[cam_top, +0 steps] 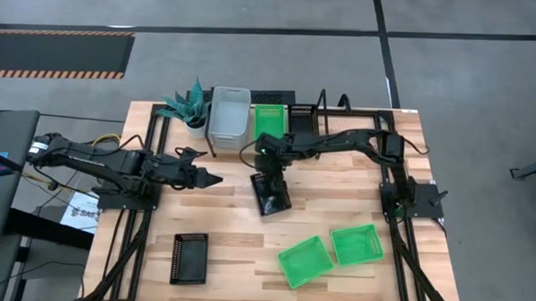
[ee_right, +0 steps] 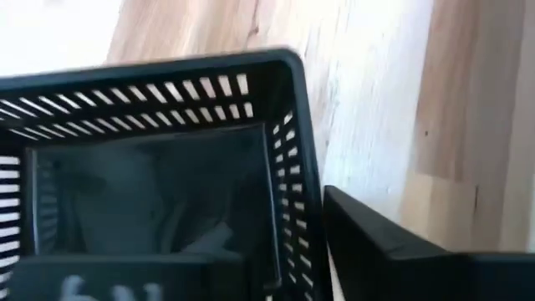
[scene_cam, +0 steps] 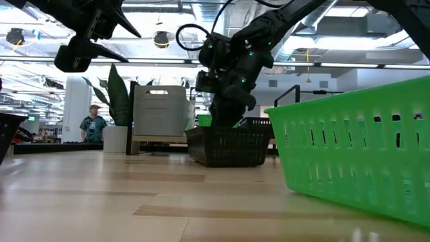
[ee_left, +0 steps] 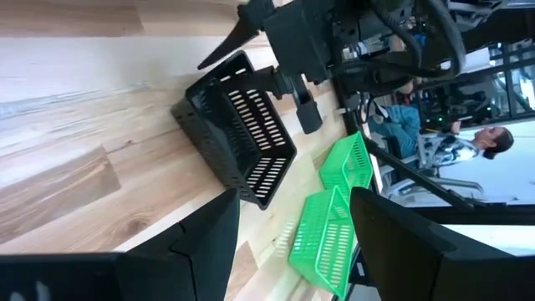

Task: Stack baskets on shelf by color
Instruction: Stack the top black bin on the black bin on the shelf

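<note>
baskets sit scattered: our right claw (cam_top: 269, 179) is clenched on the rim of a black basket (cam_top: 273, 194) at the worktop (cam_top: 229, 230) centre, one finger inside its wall. a second black basket (cam_top: 189, 258) lies at 7 o'clock and two green baskets (cam_top: 331, 253) at 5 o'clock. on the shelf (cam_top: 318, 112) at 12 o'clock stand a grey-white basket (cam_top: 229, 113), a green one (cam_top: 270, 121) and a black one (cam_top: 277, 98). our left claw (cam_top: 209, 178) hovers at 9 o'clock, fingers released and apart.
</note>
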`<move>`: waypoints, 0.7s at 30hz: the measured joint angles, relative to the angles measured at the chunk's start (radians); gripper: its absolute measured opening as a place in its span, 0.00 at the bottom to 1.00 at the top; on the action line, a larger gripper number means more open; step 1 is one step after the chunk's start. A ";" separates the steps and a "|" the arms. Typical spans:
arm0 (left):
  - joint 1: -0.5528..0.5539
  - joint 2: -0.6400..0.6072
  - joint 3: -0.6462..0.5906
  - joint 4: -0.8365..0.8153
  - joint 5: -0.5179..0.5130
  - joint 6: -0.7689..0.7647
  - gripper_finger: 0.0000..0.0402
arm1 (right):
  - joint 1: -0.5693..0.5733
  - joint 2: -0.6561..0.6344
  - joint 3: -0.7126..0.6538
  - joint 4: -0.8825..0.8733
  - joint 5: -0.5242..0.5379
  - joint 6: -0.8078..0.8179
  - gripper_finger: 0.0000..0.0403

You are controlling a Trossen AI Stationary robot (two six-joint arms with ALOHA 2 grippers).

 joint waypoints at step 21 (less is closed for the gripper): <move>0.021 -0.015 -0.001 0.015 -0.032 0.021 0.54 | -0.227 -0.309 0.267 -0.317 -0.116 -0.095 0.01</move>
